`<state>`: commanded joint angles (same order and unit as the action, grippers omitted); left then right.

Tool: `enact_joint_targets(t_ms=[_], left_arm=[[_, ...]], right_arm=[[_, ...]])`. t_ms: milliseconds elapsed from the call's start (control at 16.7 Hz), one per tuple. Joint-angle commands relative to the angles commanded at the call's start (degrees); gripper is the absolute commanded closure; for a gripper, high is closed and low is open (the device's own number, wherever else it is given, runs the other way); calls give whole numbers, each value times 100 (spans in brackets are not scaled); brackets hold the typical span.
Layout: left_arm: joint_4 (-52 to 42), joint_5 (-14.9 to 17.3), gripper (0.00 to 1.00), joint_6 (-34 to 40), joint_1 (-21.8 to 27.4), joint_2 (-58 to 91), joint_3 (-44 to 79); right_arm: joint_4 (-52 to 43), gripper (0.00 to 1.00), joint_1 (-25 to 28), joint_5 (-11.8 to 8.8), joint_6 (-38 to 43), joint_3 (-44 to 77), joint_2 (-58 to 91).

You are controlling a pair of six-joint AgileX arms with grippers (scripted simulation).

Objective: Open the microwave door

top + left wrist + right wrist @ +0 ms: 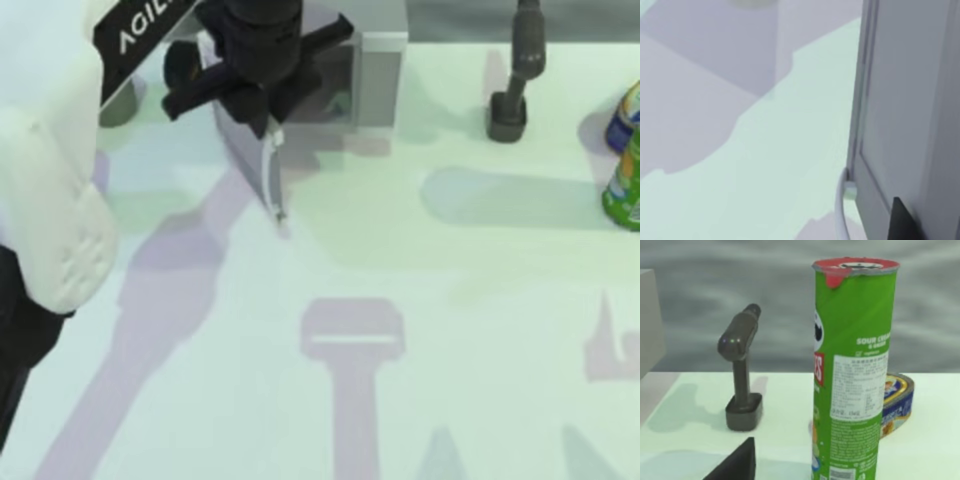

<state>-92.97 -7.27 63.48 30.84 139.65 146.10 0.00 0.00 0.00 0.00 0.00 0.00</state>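
The silver-grey microwave (378,60) stands at the table's far edge, its grey control strip on its right side. The microwave door (248,150) is swung out toward the table's front, edge-on from above, with its pale bar handle (276,175) on the free edge. My left gripper (268,125) reaches down from the far side and is shut against the door's inner face. In the left wrist view the door (905,100) fills the side, the handle (841,212) curves beside it, and one dark fingertip (900,222) shows. My right gripper (742,465) is parked by the right-hand objects.
A dark grey handheld tool (510,90) stands upright on its base right of the microwave. A green chips can (625,185) and a blue tin (625,115) sit at the right edge. A greyish round object (118,105) is partly hidden behind my left arm.
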Motion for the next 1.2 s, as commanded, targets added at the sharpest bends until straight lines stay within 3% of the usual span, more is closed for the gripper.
enact_joint_targets(t_ms=[480,1200], left_arm=[[-437,751,100,-373,-382,65,160],[-442,760,100,-378,-387,66,161]], right_arm=[[0,0,0,0,0,0,0],[0,0,0,0,0,0,0]])
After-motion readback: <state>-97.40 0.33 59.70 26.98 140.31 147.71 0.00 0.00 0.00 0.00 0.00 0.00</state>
